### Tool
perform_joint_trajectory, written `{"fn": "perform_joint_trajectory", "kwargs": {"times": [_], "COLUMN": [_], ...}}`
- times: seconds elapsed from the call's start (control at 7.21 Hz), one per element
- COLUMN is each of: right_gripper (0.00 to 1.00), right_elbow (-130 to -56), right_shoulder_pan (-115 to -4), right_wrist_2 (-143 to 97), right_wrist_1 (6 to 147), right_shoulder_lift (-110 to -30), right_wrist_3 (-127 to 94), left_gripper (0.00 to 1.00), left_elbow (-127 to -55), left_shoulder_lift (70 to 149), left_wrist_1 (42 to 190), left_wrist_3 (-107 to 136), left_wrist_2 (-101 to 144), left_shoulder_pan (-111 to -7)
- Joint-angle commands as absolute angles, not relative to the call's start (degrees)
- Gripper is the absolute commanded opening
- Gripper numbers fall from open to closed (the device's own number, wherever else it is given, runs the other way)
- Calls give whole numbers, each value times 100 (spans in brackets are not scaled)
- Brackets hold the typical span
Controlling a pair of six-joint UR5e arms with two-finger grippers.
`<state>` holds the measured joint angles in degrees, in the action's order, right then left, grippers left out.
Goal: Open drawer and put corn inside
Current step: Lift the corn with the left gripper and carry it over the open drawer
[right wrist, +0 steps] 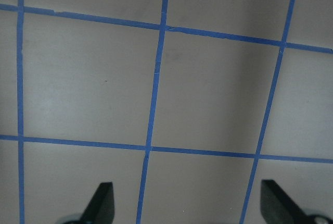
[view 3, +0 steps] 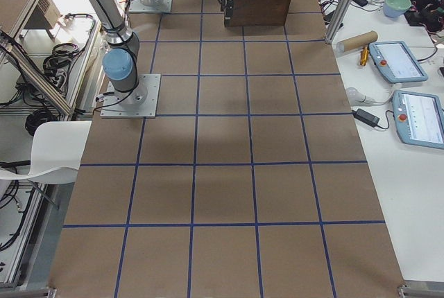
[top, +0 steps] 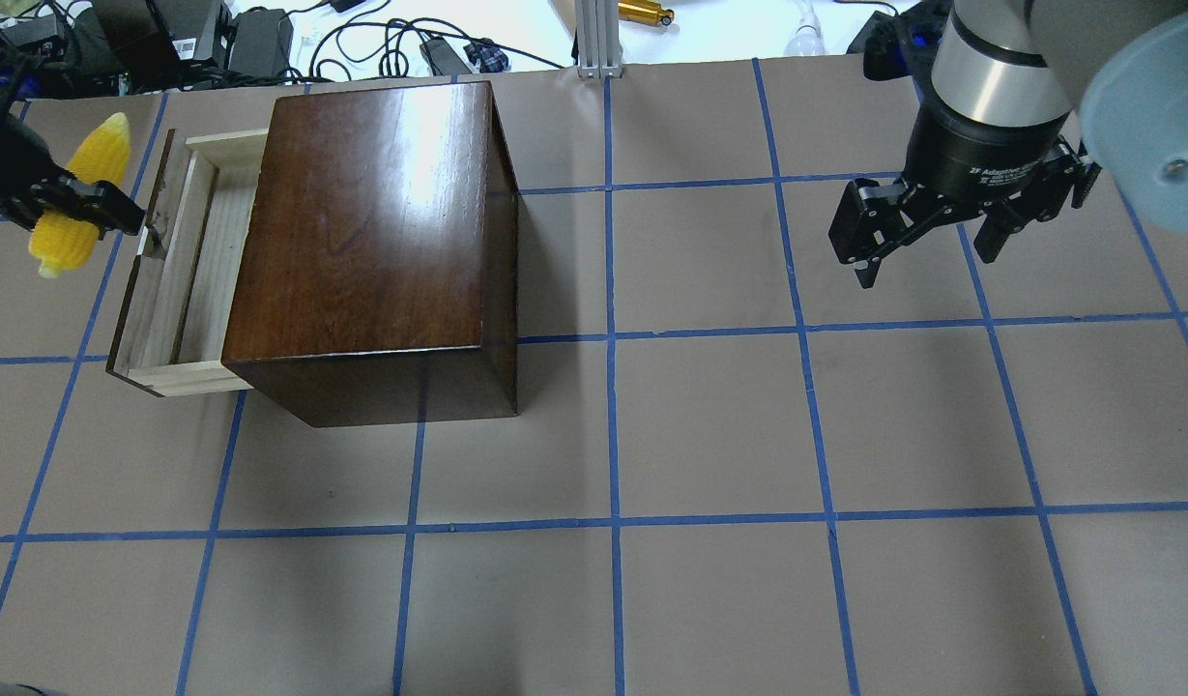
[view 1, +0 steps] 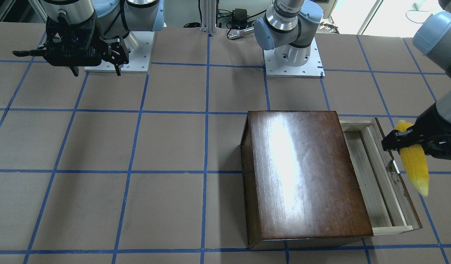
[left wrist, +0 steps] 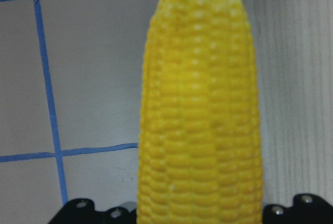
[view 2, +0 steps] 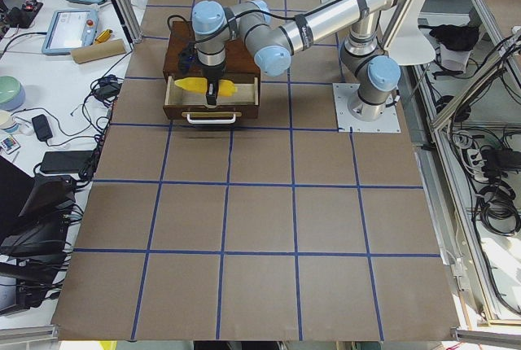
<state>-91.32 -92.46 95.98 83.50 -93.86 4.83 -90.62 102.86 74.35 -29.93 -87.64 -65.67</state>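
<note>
The dark glossy box (view 1: 306, 172) (top: 381, 222) stands on the table with its drawer (view 1: 375, 176) (top: 192, 261) pulled out, and the pale wood inside shows empty. My left gripper (view 1: 404, 141) (top: 70, 201) is shut on the yellow corn (view 1: 416, 168) (top: 76, 208). It holds the corn in the air, lengthwise along the drawer, about over its dark front panel. The corn fills the left wrist view (left wrist: 200, 120). My right gripper (view 1: 97, 71) (top: 927, 266) (right wrist: 190, 208) is open and empty, hanging far from the box.
Brown table paper with a blue tape grid (top: 613, 338). Cables and devices (top: 265, 39) lie beyond the table's far edge behind the box. The two arm bases (view 1: 293, 55) (view 1: 131, 51) stand on white plates at the robot's edge.
</note>
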Motion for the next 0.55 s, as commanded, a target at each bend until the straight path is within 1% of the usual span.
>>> {"fn": "perform_joint_trajectory", "kwargs": {"times": [0.0, 0.14, 0.28, 0.42], "right_gripper": [100, 100, 100, 100], "right_elbow": [-9132, -9132, -9132, -9132], "right_shoulder_pan": [-9246, -9246, -9246, -9246], "right_wrist_2": [9598, 9598, 9598, 9598], "right_wrist_1": [8350, 8350, 8350, 8350], "right_shoulder_lift": [-9387, -9378, -9378, -9378], "right_wrist_3": [483, 483, 483, 483], "left_gripper": [0, 0, 94, 100], "left_elbow": [-9070, -9079, -9079, -9070], "left_shoulder_lift": [10379, 10380, 10397, 10389], "left_wrist_1": [7427, 7427, 7427, 7435], "left_wrist_3": [-2594, -2601, -2628, -2619], "left_wrist_2": [-8780, -8815, -8798, -8833], "left_shoulder_pan": [-6977, -6979, -6970, -6961]}}
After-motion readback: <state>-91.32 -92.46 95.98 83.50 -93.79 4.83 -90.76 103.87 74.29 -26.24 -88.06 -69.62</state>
